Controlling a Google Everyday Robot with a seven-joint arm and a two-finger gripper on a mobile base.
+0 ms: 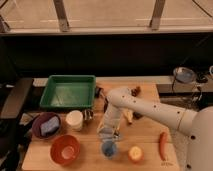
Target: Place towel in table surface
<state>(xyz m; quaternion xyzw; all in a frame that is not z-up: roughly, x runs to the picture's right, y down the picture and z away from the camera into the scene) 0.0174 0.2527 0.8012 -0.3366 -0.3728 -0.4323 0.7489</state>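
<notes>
My gripper [108, 131] points down at the end of the white arm, just above the light tan table surface [145, 131] and right behind the small blue cup [109, 148]. It is partly open at the towel [104, 125], a pale grey-blue cloth that hangs at the fingers with its lower edge at or close to the wood. I cannot tell whether the cloth touches the table.
A green tray [68, 91] stands at the back left. A white cup [74, 120], a purple bowl [39, 131] and an orange bowl [65, 149] sit to the left. A banana [129, 116], an orange fruit [135, 153] and a red stick-shaped item [162, 145] lie to the right.
</notes>
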